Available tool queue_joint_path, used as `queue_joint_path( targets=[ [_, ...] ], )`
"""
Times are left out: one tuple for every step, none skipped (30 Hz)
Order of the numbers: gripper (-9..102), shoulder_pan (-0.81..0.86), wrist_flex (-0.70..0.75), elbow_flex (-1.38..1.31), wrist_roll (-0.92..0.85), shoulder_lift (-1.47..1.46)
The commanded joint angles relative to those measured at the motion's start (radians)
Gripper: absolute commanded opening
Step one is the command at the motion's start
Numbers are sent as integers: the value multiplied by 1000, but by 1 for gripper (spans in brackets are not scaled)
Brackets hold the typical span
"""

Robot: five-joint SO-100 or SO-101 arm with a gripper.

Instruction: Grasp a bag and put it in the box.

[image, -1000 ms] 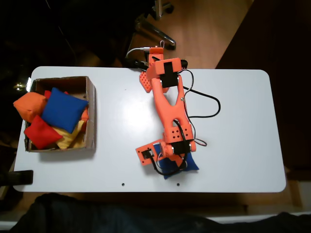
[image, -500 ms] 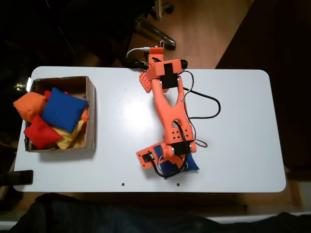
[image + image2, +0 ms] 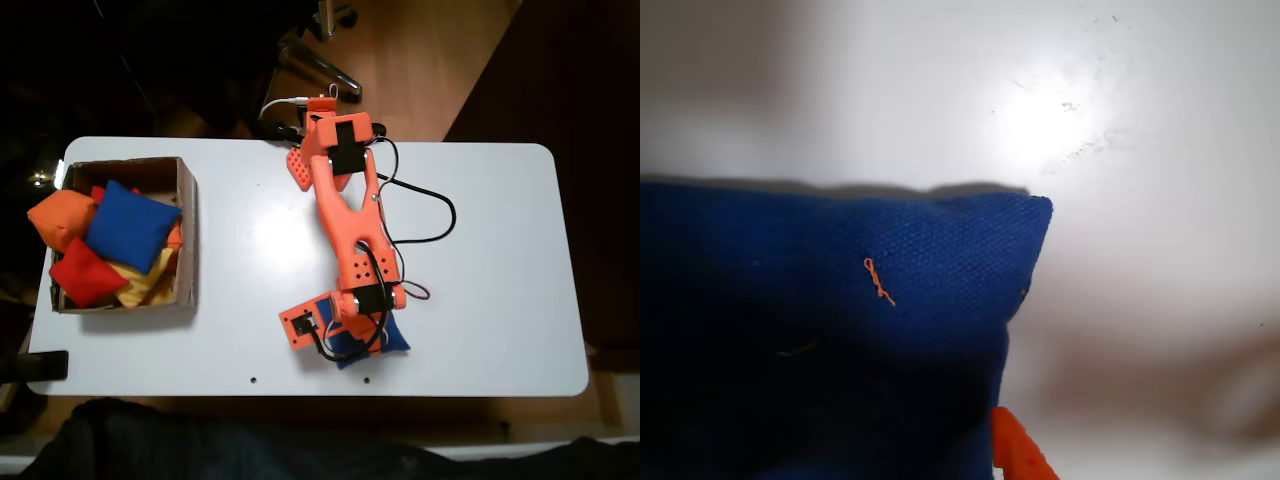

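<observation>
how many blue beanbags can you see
2. One blue beanbag lies on top of the pile in the cardboard box at the left of the fixed view. The other is on the white table under the arm's gripper. More could be buried in the box.

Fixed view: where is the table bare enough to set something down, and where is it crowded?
Bare: the white table between the cardboard box and the orange arm, and right of the black cable. Crowded: the box, heaped with beanbags, and the front middle, where the gripper sits over the blue beanbag.
</observation>
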Motion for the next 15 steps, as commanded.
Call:
queue_joint_path(
  targets=[
    [81,11,6,-3,9,18],
    [84,12,8,-3,11,14],
    [87,14,11,-3,11,9],
    [90,14,15,-3,9,3],
    [91,14,20,-3,6,-3],
    [92,12,25,-3,2,-11],
    [93,11,32,-3,-2,-17],
    [93,8,41,-3,-5,-25],
    [94,5,51,-3,-8,-32],
    [96,2,60,-3,-11,-40],
    [96,2,64,-3,-12,-48],
    [97,2,67,-3,-14,-54],
    [98,2,69,-3,-15,-60],
    [98,2,71,-3,-17,-66],
    [99,3,71,-3,-17,-72]
  ],
)
